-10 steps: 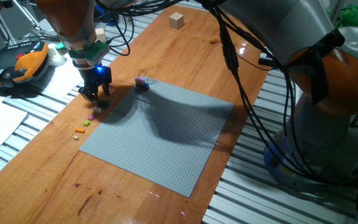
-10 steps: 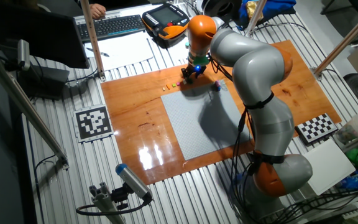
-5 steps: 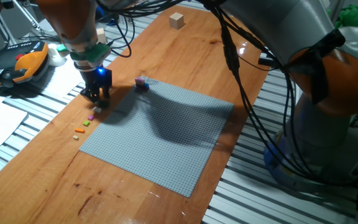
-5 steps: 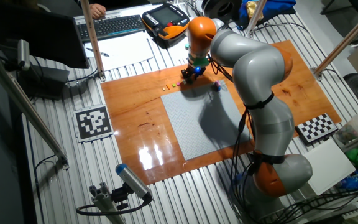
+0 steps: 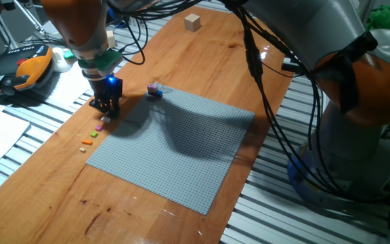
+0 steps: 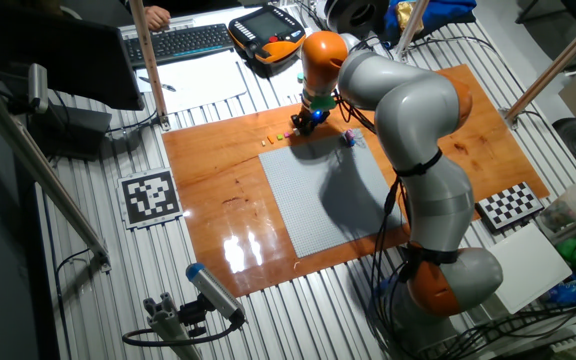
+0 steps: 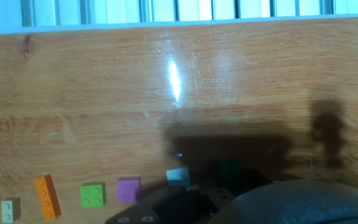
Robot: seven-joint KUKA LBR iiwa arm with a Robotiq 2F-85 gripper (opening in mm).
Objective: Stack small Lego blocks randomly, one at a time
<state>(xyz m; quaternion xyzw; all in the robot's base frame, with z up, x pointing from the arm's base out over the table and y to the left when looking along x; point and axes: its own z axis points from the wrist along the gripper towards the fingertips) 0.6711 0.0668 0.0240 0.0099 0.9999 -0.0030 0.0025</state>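
Observation:
My gripper (image 5: 105, 110) stands fingers-down on the wooden table, just off the far left corner of the grey baseplate (image 5: 175, 149). Its fingers are drawn close together. In the hand view a small pale blue Lego block (image 7: 178, 176) sits right at the dark fingertips (image 7: 185, 198), not pinched between them. Loose small blocks lie in a row beside it: pink (image 7: 128, 189), green (image 7: 92, 195), orange (image 7: 47, 196) and white (image 7: 10, 210). The pink (image 5: 99, 127), green (image 5: 94, 134) and orange (image 5: 85, 142) ones also show in one fixed view. A small stack of blocks (image 5: 154, 89) stands at the baseplate's far edge.
A wooden cube (image 5: 193, 22) sits at the far end of the table. A teach pendant (image 5: 19, 71) and a keyboard (image 6: 178, 42) lie off the table's left side. The arm's cables hang over the table's right side. The table's edge runs close behind the gripper (image 6: 301, 122).
The fingers, spread apart a second ago, have closed in on each other. The hand has stayed at the same spot, low on the table.

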